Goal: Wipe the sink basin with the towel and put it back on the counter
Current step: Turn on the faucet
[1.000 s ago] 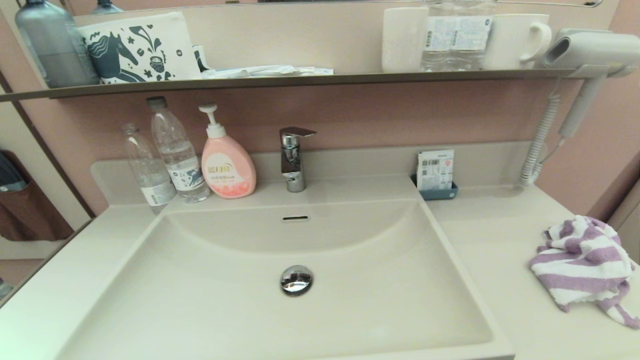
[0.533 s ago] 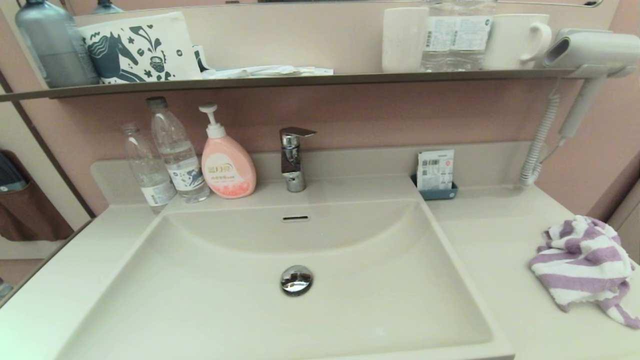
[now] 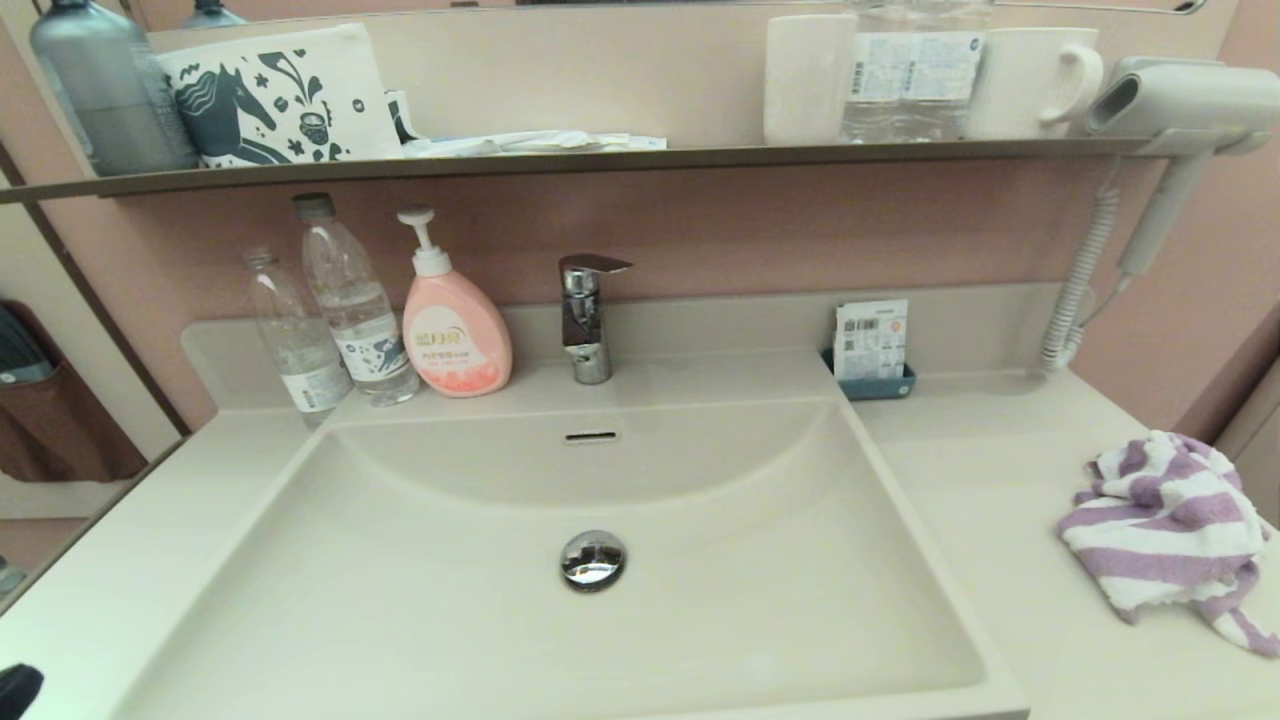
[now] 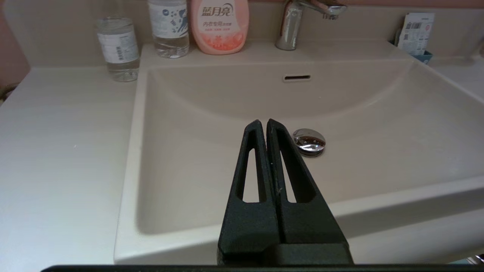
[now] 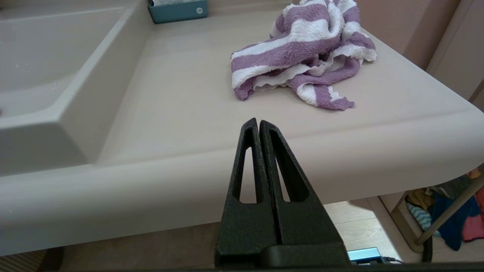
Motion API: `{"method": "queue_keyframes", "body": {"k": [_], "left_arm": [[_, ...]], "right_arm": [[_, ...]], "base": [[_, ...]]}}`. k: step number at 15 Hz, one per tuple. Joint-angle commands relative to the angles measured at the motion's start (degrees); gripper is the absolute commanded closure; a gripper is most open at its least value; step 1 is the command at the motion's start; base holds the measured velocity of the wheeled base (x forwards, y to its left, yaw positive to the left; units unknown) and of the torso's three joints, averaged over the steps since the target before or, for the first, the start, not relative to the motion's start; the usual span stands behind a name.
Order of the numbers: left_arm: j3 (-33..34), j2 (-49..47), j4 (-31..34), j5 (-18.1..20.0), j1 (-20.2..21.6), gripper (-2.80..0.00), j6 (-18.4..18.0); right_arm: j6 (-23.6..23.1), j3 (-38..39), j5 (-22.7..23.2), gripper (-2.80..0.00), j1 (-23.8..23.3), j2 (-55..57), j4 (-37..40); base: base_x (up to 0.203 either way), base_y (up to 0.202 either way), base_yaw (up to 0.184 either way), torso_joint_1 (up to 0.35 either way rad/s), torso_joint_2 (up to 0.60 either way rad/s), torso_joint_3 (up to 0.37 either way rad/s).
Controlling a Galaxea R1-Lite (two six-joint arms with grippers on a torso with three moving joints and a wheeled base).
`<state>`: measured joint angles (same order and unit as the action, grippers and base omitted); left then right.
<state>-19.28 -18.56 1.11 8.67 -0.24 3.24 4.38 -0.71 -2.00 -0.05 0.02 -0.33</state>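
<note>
The purple and white striped towel (image 3: 1165, 530) lies crumpled on the cream counter (image 3: 990, 520) to the right of the sink basin (image 3: 500, 600). The chrome drain plug (image 3: 592, 558) sits in the basin's middle. In the right wrist view the towel (image 5: 302, 56) rests beyond the counter's front edge (image 5: 264, 151), and my right gripper (image 5: 258, 121) is shut and empty, held low in front of that edge. My left gripper (image 4: 262, 121) is shut and empty, hovering over the basin's near rim (image 4: 378, 204), well short of the drain plug (image 4: 309, 141). A dark tip of my left arm (image 3: 15, 690) shows at the lower left corner of the head view.
Two water bottles (image 3: 330, 310) and a pink soap dispenser (image 3: 452, 330) stand behind the basin's left side, beside the chrome tap (image 3: 588, 315). A small blue holder with a card (image 3: 872, 350) sits at the back right. A hair dryer (image 3: 1170, 110) hangs on the wall.
A dark tip of my left arm has come into the lower left corner of the head view. The towel has not moved.
</note>
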Motion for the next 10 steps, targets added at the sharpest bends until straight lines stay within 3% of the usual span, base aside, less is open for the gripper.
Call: {"method": "queue_keyframes", "body": {"k": [1, 6, 10], "left_arm": [[-2.4, -8.8, -1.8, 1.2, 0.0, 0.0, 0.0], [-3.5, -26.8, -15.9, 4.4, -0.3, 0.0, -3.0], [-3.8, -42.8, -30.0, 2.8, -6.6, 0.0, -4.5]], "right_arm": [[0.0, 0.0, 0.0, 0.0, 0.0, 0.0, 0.0], [0.0, 0.0, 0.0, 0.0, 0.0, 0.0, 0.0], [0.0, 0.0, 0.0, 0.0, 0.0, 0.0, 0.0]], "base": [[0.0, 0.0, 0.0, 0.0, 0.0, 0.0], [0.0, 0.0, 0.0, 0.0, 0.0, 0.0], [0.0, 0.0, 0.0, 0.0, 0.0, 0.0]]}}
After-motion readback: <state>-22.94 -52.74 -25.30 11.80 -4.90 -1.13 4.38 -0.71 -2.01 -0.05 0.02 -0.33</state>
